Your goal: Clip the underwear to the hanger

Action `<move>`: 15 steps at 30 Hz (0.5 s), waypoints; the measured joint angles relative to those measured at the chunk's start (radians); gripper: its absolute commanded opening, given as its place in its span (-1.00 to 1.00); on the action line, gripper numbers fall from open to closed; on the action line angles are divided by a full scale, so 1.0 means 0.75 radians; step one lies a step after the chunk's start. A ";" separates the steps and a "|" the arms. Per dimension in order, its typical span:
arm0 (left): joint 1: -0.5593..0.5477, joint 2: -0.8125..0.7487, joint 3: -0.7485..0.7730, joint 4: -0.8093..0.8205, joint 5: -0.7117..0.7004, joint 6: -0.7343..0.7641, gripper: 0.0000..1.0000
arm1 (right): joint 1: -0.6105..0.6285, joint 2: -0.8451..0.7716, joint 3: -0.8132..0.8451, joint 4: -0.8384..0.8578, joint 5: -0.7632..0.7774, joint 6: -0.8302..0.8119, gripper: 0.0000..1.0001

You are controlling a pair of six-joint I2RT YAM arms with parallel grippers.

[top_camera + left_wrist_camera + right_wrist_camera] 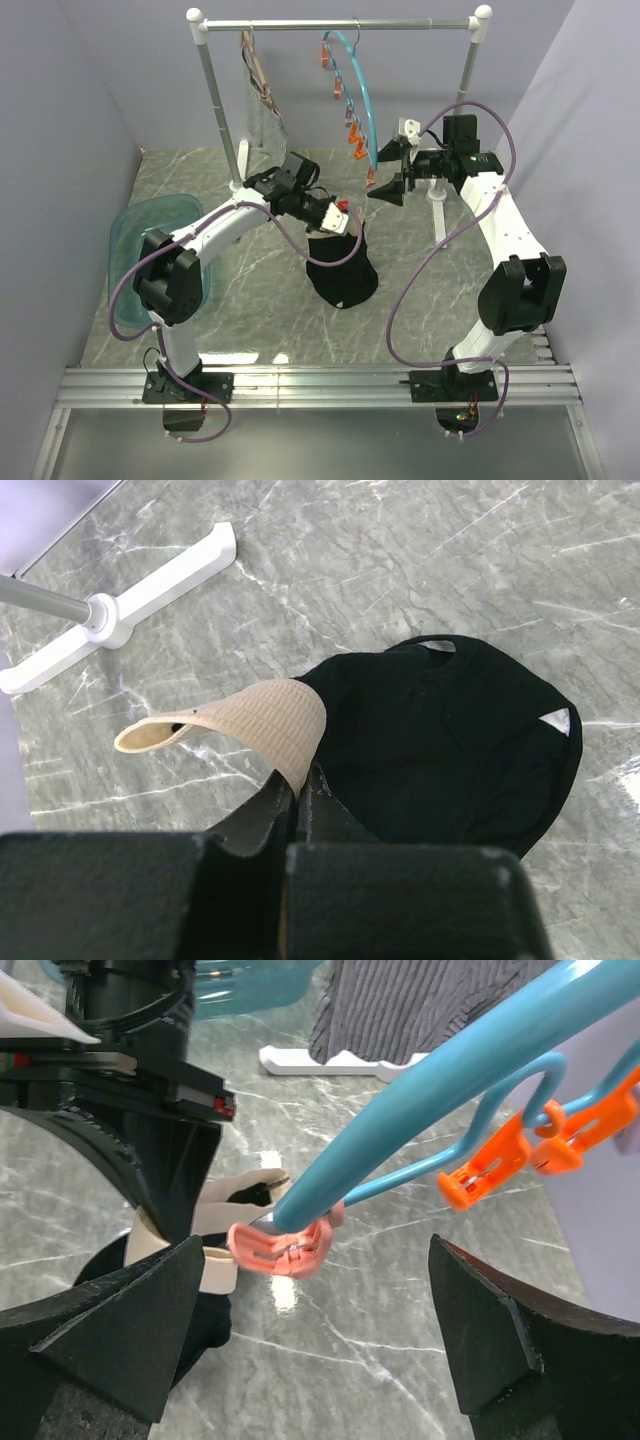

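- Top view: one underwear (340,272) and one hanger (363,88) that hangs from the rail (340,25). About six clips can be counted along the hanger. Its long arc runs from the hook down to a low end just beside the right gripper (386,172), whose fingers stand wide apart. The left gripper (346,216) pinches the top of the underwear. The garment's long axis drops from there toward the near edge of the table (250,270).
- Left wrist view: the left gripper (300,792) is clamped on the pale waistband (250,720). The black body hangs above the marble to the right.
- Right wrist view: the right gripper (315,1290) gapes wide, with the hanger's tip and one salmon clip (280,1247) between its fingers but not touching them. Two orange clips (500,1165) hang farther along the hanger, to the right.
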 measured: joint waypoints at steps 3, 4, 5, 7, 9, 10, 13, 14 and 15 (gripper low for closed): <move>0.000 0.000 0.001 0.004 0.000 -0.003 -0.99 | 0.002 -0.006 -0.016 0.052 0.013 0.024 1.00; 0.000 0.001 0.001 0.004 0.000 -0.003 -0.99 | 0.002 -0.008 -0.024 0.070 0.015 0.032 1.00; 0.000 0.001 0.001 0.003 0.000 -0.003 -0.99 | 0.002 -0.009 -0.030 0.085 0.015 0.042 1.00; 0.000 0.001 0.002 0.003 0.000 -0.002 -0.99 | 0.002 -0.009 -0.034 0.115 0.017 0.066 0.93; 0.000 0.001 0.005 0.003 0.000 -0.002 -0.99 | 0.002 -0.009 -0.034 0.131 0.015 0.079 0.83; 0.000 0.001 0.006 0.003 0.001 -0.002 -0.99 | 0.002 -0.009 -0.034 0.139 0.016 0.085 0.69; 0.000 0.001 0.009 0.002 0.000 -0.001 -0.99 | 0.002 -0.009 -0.034 0.146 0.015 0.094 0.48; 0.000 0.001 0.013 0.002 0.000 -0.001 -0.99 | 0.002 -0.009 -0.034 0.147 0.014 0.097 0.47; 0.000 0.002 0.016 0.002 0.000 -0.001 -0.99 | 0.002 -0.009 -0.034 0.148 0.014 0.097 0.46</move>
